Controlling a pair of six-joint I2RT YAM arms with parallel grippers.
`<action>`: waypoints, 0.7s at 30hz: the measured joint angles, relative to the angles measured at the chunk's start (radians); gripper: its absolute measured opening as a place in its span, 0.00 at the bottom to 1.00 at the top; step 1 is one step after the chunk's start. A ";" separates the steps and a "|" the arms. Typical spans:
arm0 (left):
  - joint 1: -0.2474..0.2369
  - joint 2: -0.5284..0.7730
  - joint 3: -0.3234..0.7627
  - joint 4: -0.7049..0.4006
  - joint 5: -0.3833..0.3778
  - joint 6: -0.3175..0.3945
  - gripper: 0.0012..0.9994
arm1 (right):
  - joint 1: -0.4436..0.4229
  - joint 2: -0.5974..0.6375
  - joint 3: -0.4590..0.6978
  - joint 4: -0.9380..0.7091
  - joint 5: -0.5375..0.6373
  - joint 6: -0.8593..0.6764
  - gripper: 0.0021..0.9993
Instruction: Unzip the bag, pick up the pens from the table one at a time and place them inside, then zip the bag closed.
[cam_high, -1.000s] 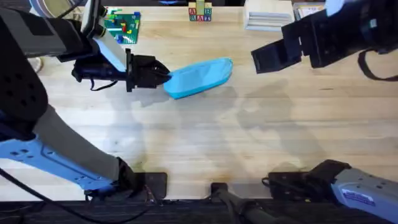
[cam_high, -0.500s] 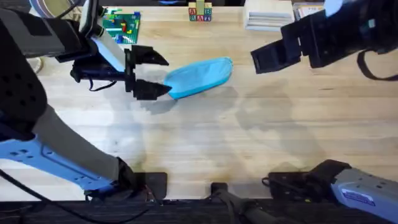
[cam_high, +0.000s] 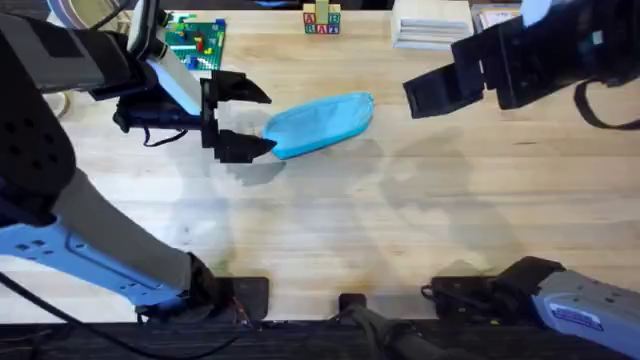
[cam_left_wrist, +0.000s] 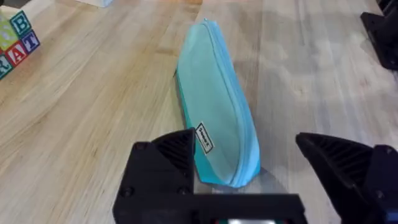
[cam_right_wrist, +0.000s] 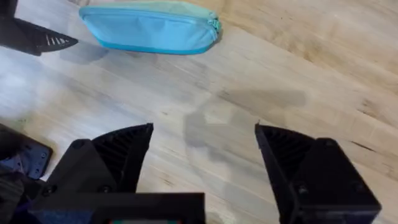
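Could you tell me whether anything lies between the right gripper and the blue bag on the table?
Nothing visible does. The right gripper is open above bare table, and the bag lies beyond it with only wood in between. The left gripper sits open at the bag's far end, not in that path.

Near end of the bag (cam_left_wrist: 217, 124) behind the left gripper (cam_left_wrist: 249, 168); its small label unreadable.

You have one light blue bag (cam_high: 320, 124) on the tabletop (cam_high: 400, 230). You also have two tools: the left tool (cam_high: 255, 120) and the right tool (cam_right_wrist: 202, 158)
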 joint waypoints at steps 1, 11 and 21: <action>0.000 0.000 0.000 0.000 0.000 0.000 1.00 | 0.000 0.000 0.000 0.000 0.000 0.000 1.00; 0.000 -0.006 0.000 -0.074 0.000 0.035 1.00 | 0.000 0.000 0.000 0.000 0.000 0.000 1.00; 0.000 -0.202 0.000 -0.194 -0.060 0.118 1.00 | 0.000 0.000 0.000 0.000 0.000 0.000 1.00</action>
